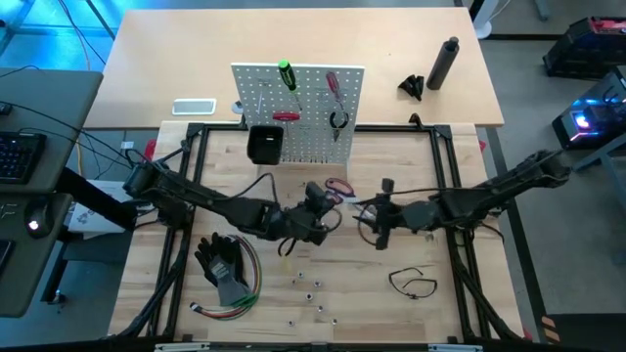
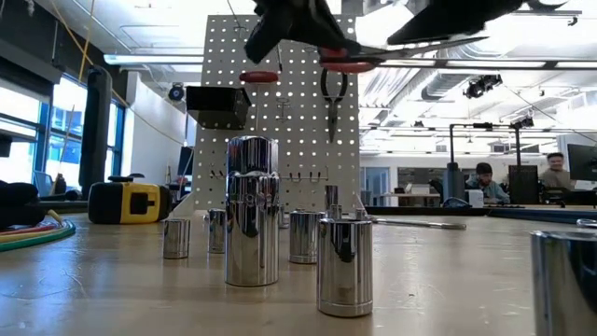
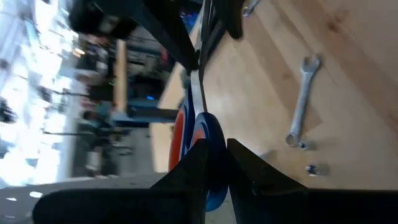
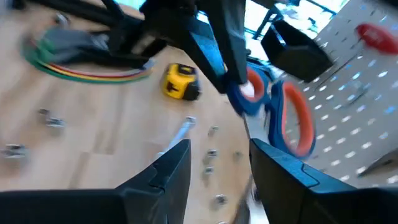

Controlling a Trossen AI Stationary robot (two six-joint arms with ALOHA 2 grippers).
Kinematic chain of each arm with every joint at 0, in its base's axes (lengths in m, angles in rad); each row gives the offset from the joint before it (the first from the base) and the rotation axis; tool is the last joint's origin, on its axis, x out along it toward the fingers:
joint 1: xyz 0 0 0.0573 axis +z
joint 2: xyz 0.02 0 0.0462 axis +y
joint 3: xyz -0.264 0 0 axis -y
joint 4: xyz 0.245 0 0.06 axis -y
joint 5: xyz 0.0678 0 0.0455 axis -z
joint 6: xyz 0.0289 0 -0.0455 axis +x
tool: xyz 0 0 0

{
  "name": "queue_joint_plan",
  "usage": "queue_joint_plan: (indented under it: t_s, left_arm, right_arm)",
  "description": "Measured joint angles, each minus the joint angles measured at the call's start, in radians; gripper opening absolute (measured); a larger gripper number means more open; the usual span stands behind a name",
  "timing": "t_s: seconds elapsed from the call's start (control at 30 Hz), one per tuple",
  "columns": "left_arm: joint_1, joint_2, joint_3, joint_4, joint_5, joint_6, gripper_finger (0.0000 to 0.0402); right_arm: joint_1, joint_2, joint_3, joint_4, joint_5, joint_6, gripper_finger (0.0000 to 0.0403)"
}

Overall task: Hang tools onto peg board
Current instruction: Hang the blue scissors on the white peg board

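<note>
My left pincer pinches orange-and-blue-handled scissors above the table, just before the white peg board; right pincer stands apart, empty. I should align a loop with a free peg

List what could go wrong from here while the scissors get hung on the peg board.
1. The left claw pinches only a blue-and-orange handle loop of the scissors, so they may twist or slip.
2. The open right claw hovers close and may bump them.
3. The white perforated peg board already holds tools; the scissors could knock one off.
</note>
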Motion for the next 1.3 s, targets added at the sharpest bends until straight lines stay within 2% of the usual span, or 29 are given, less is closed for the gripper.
queue_joint_plan:
  t_s: [0.2, 0.47, 0.73, 0.9, 1.3]
  left_arm:
    - [0.04, 0.0, 0.114, -0.231, 0.078, -0.188, 0.0031]
    - [0.063, 0.0, 0.183, -0.34, 0.212, -0.362, 0.0031]
    - [0.085, 0.0, 0.2, -0.427, 0.312, -0.452, 0.0031]
    - [0.085, 0.0, 0.2, -0.453, 0.315, -0.46, 0.0031]
    - [0.092, 0.0, 0.2, -0.447, 0.359, -0.475, 0.0031]
  right_arm:
    - [0.03, 0.142, 0.149, -0.052, 0.171, -0.17, 0.0158]
    - [0.001, 0.326, 0.331, -0.255, 0.258, -0.19, 0.0158]
    - [-0.001, 0.457, 0.442, -0.299, 0.345, -0.244, 0.0158]
    - [-0.026, 0.481, 0.466, -0.358, 0.337, -0.203, 0.0144]
    - [-0.065, 0.481, 0.467, -0.396, 0.243, -0.132, 0.0051]
